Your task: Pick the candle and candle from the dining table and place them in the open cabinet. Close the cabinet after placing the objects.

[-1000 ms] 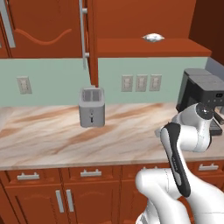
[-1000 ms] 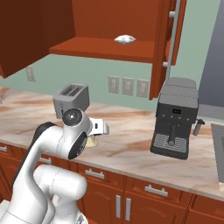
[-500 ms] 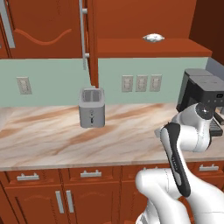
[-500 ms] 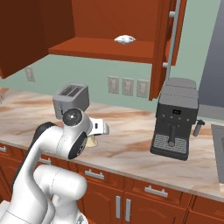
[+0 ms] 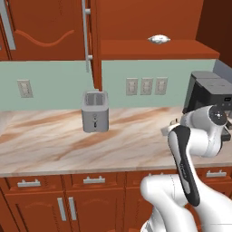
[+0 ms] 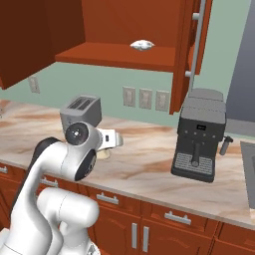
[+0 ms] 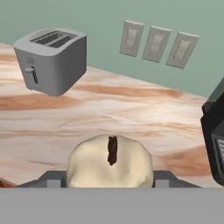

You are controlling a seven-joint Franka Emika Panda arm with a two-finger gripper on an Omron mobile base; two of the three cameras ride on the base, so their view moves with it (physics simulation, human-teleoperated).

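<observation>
Spanning the wall above everything, the reddish-brown cabinet [image 6: 119, 52] is standing open, its door [image 5: 93, 41] swung out with a long silver bar handle [image 5: 86, 36] on it. On its shelf a small pale, rounded object [image 6: 142, 45] is sitting; whether it is a candle cannot be told. Below, the kitchen counter [image 5: 54, 145] is showing its glossy beige-and-brown veined top over wooden drawers with silver handles. A black coffee machine [image 6: 198, 134] is standing on it at the right, and a grey toaster [image 5: 95, 111] is standing upright further left, in front of the pale green wall with its three white switch plates [image 7: 157, 43]. The white arm is reaching out low over the counter, between the toaster and the coffee machine. The fingers [image 7: 109, 181] are closing snugly on the candle [image 7: 110, 162], holding it above the marble. It is looking pale cream, rounded and lumpy, with a short dark wick at its middle.
</observation>
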